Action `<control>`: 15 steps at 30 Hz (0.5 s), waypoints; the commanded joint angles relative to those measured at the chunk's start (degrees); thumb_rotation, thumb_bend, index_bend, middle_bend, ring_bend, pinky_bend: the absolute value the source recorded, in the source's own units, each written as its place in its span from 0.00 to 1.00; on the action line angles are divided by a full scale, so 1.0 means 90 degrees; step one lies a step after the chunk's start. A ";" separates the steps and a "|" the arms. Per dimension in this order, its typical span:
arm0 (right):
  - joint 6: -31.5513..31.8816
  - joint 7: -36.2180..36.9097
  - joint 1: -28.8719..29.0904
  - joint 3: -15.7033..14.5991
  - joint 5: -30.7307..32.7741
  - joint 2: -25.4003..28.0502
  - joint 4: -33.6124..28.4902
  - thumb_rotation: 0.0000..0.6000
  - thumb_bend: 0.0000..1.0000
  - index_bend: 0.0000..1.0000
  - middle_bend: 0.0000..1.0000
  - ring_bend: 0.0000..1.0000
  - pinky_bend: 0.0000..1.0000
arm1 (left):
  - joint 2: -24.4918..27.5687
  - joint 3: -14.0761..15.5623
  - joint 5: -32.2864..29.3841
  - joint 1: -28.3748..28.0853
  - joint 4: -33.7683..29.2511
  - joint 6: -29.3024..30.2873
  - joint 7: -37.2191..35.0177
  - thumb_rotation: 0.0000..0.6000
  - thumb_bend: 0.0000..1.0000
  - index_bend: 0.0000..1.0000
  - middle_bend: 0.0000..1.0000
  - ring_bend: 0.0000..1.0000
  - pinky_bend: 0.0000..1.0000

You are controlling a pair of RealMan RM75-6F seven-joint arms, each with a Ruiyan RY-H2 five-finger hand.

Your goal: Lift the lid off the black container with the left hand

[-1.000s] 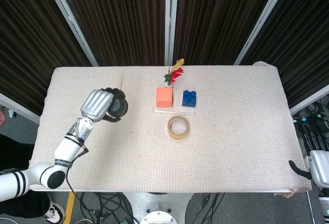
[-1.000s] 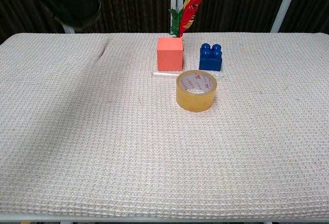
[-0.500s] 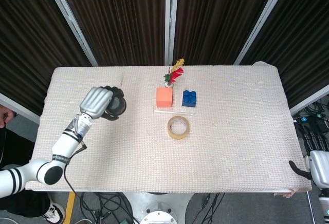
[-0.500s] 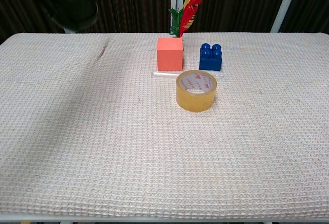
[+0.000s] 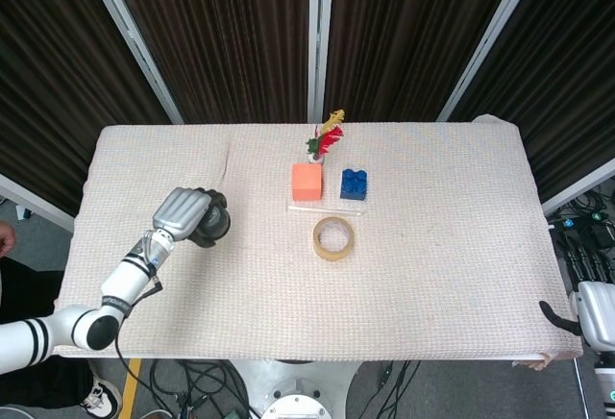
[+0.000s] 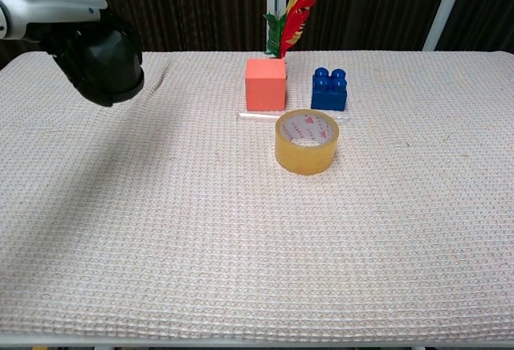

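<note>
My left hand (image 5: 183, 210) grips a round black container (image 5: 213, 228) and holds it above the left part of the cloth-covered table (image 5: 442, 275). In the chest view the container (image 6: 108, 63) hangs tilted at the upper left, under the silver left hand (image 6: 48, 6). I cannot tell a lid apart from the container's body. No other black part lies on the table. My right hand (image 5: 593, 315) sits off the table's near right corner, mostly cut off by the frame edge, thumb spread and nothing in it.
An orange cube (image 6: 266, 83), a blue brick (image 6: 329, 90) and red-green feathers (image 6: 291, 21) stand at the table's far middle. A clear stick (image 6: 255, 115) lies before the cube, and a tape roll (image 6: 306, 141) sits nearer.
My left hand has carried the black container down and toward the near side; it now shows fully in the chest view. The right hand has not moved.
</note>
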 commanded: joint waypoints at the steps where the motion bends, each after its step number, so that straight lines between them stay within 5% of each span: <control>1: -0.0009 0.0015 0.0000 -0.0004 0.0002 -0.0008 0.0017 1.00 0.13 0.00 0.00 0.00 0.00 | 0.0111 0.0028 -0.0037 0.0027 0.0000 0.0540 0.0051 1.00 0.16 0.48 0.54 0.35 0.44; 10: -0.0041 -0.0015 0.0010 0.0004 0.0037 -0.0035 0.0042 1.00 0.13 0.00 0.00 0.00 0.00 | -0.0316 0.0058 0.0401 -0.0221 -0.0131 0.0283 0.0016 1.00 0.16 0.48 0.54 0.35 0.44; 15: -0.0108 -0.0082 0.0036 -0.0003 0.0064 -0.0090 0.0050 1.00 0.13 0.00 0.00 0.00 0.00 | -0.0826 -0.0078 0.0894 -0.0753 -0.0813 -0.0215 0.0015 1.00 0.16 0.48 0.54 0.35 0.44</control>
